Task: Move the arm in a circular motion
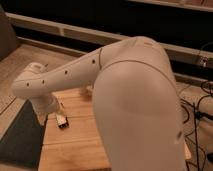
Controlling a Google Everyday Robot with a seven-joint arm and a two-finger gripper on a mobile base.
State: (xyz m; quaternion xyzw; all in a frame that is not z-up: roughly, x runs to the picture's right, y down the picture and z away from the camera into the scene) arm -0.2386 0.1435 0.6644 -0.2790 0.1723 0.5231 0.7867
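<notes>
The glossy off-white arm (135,105) fills the middle and right of the camera view. Its thick upper segment is close to the camera. A tubular forearm with small dark screw holes (65,75) reaches left to a rounded joint (27,86). From there the narrow gripper end (49,110) points down over the left part of a wooden table (75,147), just left of a small dark and white object (62,122) that lies on the wood.
A dark mat (20,137) lies on the floor left of the table. Black cables (202,107) trail on the floor at the right. A long pale ledge (75,32) and a dark wall run along the back.
</notes>
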